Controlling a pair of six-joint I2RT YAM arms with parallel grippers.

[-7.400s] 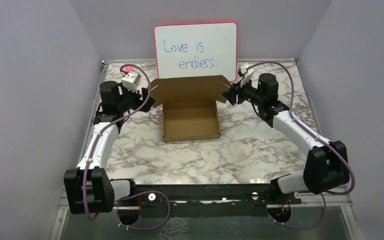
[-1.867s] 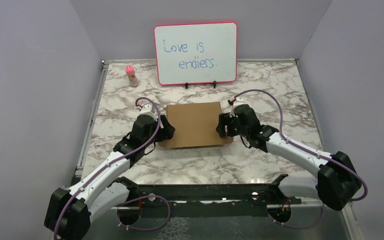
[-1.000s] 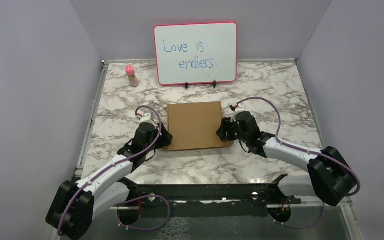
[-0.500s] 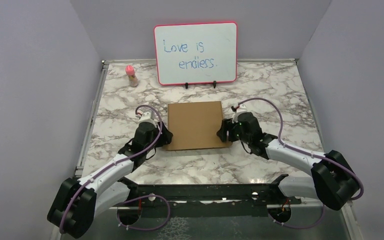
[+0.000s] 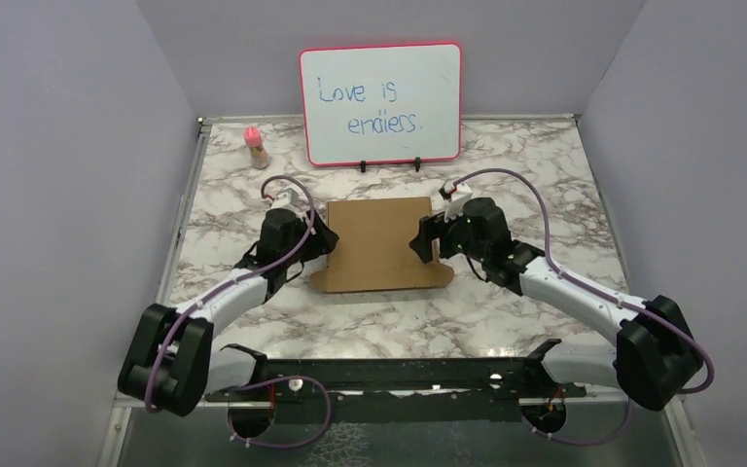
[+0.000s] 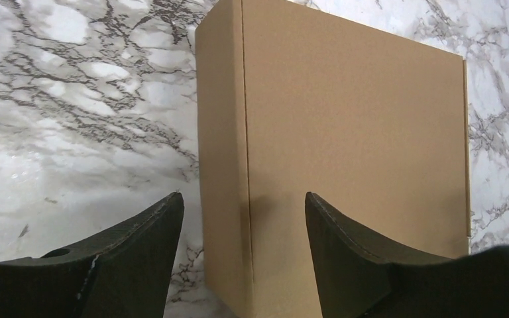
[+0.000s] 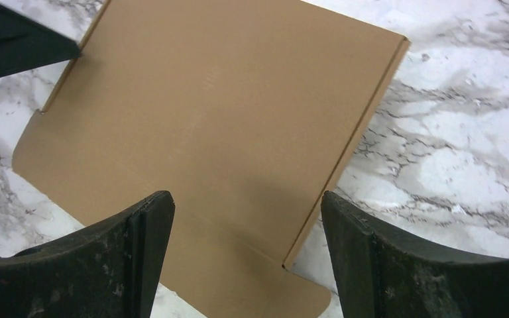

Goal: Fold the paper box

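Marble table (image 5: 545, 175), paper box (image 5: 379, 238) closed, near-square — flap (image 5: 379, 284) nearward

The marble table (image 5: 399, 321) carries the paper box (image 5: 381, 243), whiteboard (image 5: 381, 102) and pink-capped bottle (image 5: 254, 146).

The top camera looks down from high behind the arms (image 5: 224, 302), whose bases are at the lower edge of its frame. It takes in the whole table (image 5: 545, 165), with the whiteboard (image 5: 380, 102) at upper centre. The left wrist camera looks from very near, between its own fingers (image 6: 139, 258), along the box (image 6: 344, 132), which fills centre and right. The right wrist camera looks steeply down on the same box top. All three share the box and the marble beside it.
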